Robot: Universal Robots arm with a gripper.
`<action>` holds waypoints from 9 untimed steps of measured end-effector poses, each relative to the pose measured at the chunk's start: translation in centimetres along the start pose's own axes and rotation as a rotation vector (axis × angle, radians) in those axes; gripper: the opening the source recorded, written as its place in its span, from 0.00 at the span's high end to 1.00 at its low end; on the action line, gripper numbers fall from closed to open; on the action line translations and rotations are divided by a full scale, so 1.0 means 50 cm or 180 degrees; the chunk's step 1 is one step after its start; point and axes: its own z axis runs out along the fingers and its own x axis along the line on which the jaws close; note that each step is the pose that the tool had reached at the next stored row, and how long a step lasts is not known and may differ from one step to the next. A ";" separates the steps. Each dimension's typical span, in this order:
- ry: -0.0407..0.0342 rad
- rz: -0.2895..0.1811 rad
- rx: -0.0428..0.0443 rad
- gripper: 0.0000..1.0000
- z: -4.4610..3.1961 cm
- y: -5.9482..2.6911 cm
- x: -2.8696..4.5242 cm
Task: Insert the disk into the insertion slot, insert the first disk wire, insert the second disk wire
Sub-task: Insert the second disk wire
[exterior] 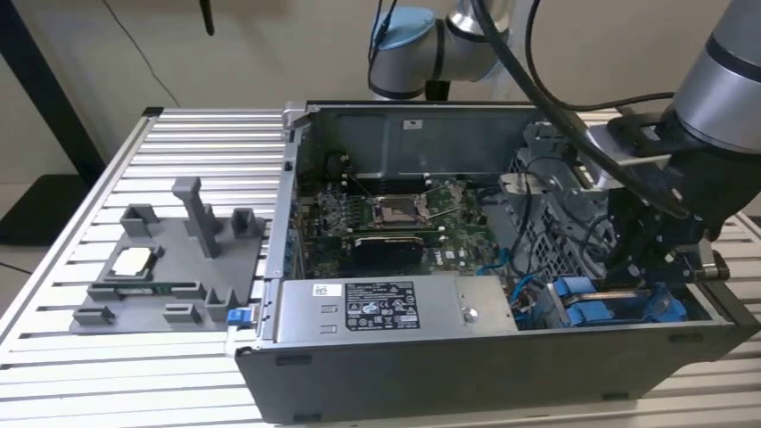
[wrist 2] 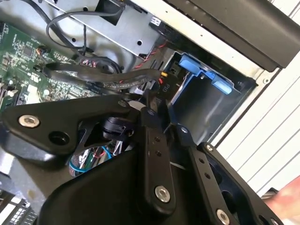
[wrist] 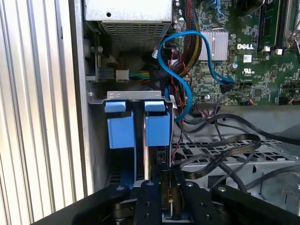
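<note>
Your arm (exterior: 725, 80) comes in from the exterior view's right, its silver-grey upper segment angling down to a black wrist block that points nearly straight down. The gripper (exterior: 658, 267) hangs low at the end of it, its dark linkage bars converging towards the tips in both wrist views (wrist 2: 157, 105) (wrist: 165, 185). Your fingers (wrist: 152, 197) stand close together, almost parallel, with only a thin gap between them in the first wrist view; whether they clamp anything cannot be told.
</note>
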 end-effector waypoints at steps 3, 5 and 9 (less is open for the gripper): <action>0.0000 0.0000 0.0000 0.76 -0.027 -0.003 -0.002; 0.0001 0.0000 0.0000 0.76 -0.044 -0.005 -0.003; 0.0000 0.0000 0.0000 0.76 -0.079 -0.008 -0.006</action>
